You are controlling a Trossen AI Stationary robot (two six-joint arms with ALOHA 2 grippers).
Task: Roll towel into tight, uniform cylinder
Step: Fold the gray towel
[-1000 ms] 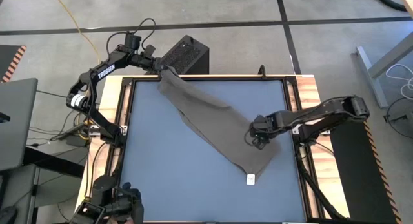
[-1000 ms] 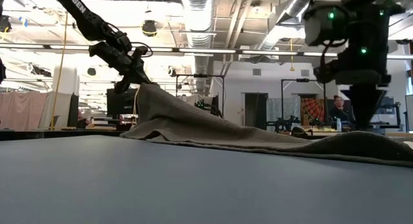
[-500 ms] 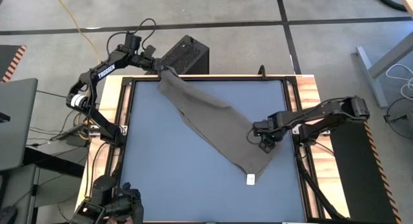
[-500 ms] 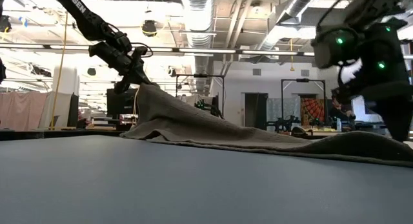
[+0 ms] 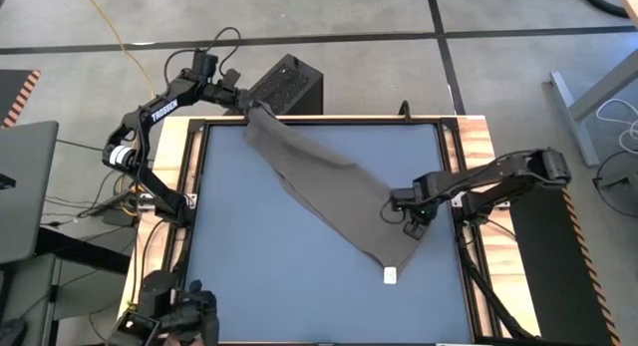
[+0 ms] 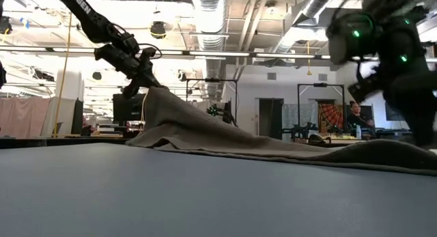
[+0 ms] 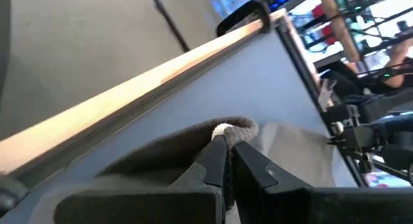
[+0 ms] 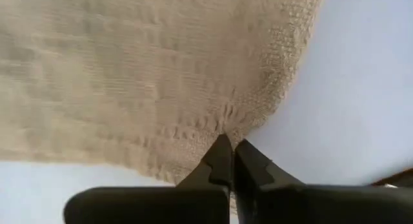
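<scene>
Both pincers were clenched on the thin taupe rectangular towel. From above, the left gripper pinched its far corner at the blue-grey tabletop's edge; the right gripper nipped the edge near the small white tag. At table height, the cloth draped down from the left gripper, unrolled. Left wrist: fingers pressed on a bunched fold. Right wrist: fingers pressed on the hem. Rolling seemingly had not begun.

Taupe towel stretches diagonally across the tabletop, far corner lifted.
</scene>
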